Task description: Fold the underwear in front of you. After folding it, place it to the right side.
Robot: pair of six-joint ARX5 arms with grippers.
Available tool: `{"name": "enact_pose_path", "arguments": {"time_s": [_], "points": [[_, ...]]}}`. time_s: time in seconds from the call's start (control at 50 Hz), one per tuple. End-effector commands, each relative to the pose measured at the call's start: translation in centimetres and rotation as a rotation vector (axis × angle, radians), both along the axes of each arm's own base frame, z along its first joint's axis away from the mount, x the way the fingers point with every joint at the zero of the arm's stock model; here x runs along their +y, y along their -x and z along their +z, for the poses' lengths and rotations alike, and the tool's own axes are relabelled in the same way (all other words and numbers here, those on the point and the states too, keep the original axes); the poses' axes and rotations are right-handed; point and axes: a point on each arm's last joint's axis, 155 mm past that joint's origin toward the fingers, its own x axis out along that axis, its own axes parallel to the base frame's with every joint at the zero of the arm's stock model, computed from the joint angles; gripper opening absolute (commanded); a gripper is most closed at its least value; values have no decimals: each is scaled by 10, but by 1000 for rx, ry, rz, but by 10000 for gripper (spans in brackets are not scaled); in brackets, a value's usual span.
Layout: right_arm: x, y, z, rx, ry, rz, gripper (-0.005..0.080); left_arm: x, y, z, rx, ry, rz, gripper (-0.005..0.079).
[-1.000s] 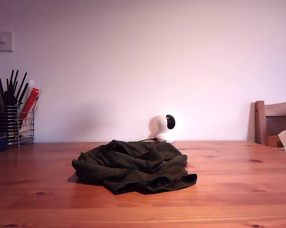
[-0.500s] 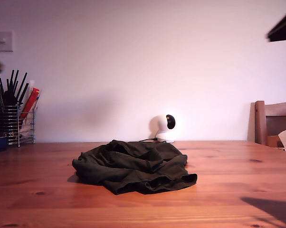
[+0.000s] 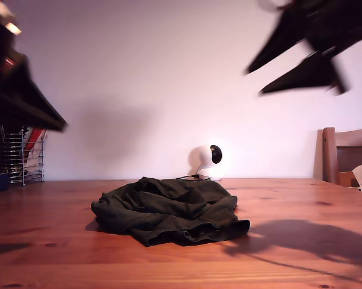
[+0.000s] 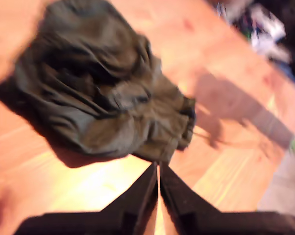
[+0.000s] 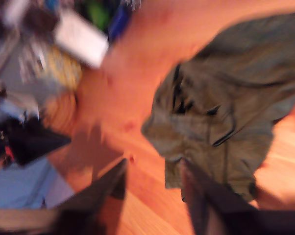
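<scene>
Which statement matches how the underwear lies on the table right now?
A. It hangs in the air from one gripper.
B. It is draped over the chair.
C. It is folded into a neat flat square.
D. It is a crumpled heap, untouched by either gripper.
D: the underwear sits bunched and wrinkled on the wooden table, and both arms are blurred high above it in the exterior view, holding nothing.

no legible text, label, brand, number or sign in any view; the red packet (image 3: 35, 139) in the wire rack (image 3: 20, 158) at the exterior view's left shows no readable print, and the clutter in both wrist views is too blurred to read
</scene>
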Motion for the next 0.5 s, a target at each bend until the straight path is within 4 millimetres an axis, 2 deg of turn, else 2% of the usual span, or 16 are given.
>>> {"name": "enact_pose_path", "arguments": {"time_s": [0.0, 0.1, 0.26, 0.48], "points": [[11, -7, -9, -6, 45, 42, 422, -6, 1, -8, 16, -19, -33, -23], [22, -24, -25, -9, 152, 56, 459, -15, 0, -13, 20, -36, -68, -23], [32, -44, -55, 23, 316, 83, 466, -22, -4, -12, -29, -79, -94, -23], [49, -63, -88, 53, 478, 130, 480, -21, -7, -15, -48, -119, -84, -23]]}}
